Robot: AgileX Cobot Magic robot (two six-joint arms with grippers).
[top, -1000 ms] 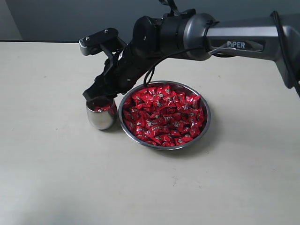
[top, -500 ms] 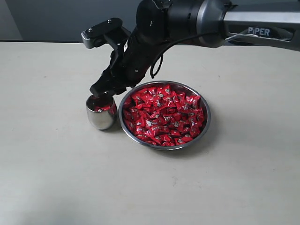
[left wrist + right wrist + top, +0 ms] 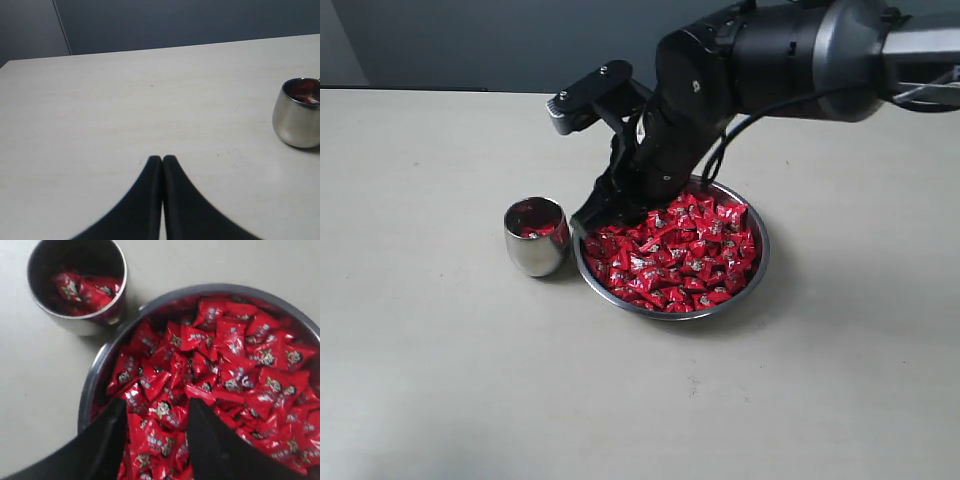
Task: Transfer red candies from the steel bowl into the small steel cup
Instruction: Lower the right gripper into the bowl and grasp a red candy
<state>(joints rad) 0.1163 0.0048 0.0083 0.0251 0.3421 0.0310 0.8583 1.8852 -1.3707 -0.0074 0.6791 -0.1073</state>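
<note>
Jaws pressed together with nothing between them, the left gripper (image 3: 162, 162) is showing only in its own wrist camera, held well above the bare pale tabletop (image 3: 125, 100). At the left of centre in the exterior view, the small rounded polished steel cup (image 3: 536, 237) is standing upright on the table, holding a few wrapped red candies (image 3: 82, 290). Just to its right, nearly touching it, the wide shallow shiny steel bowl (image 3: 760, 262) is sitting heaped with many more of them. Over the bowl's left edge, the right gripper (image 3: 591, 222) is hanging from the black arm (image 3: 760, 60) that is reaching in from the upper right, its jaws parted and gripping nothing, hovering above the candies on the heap.
</note>
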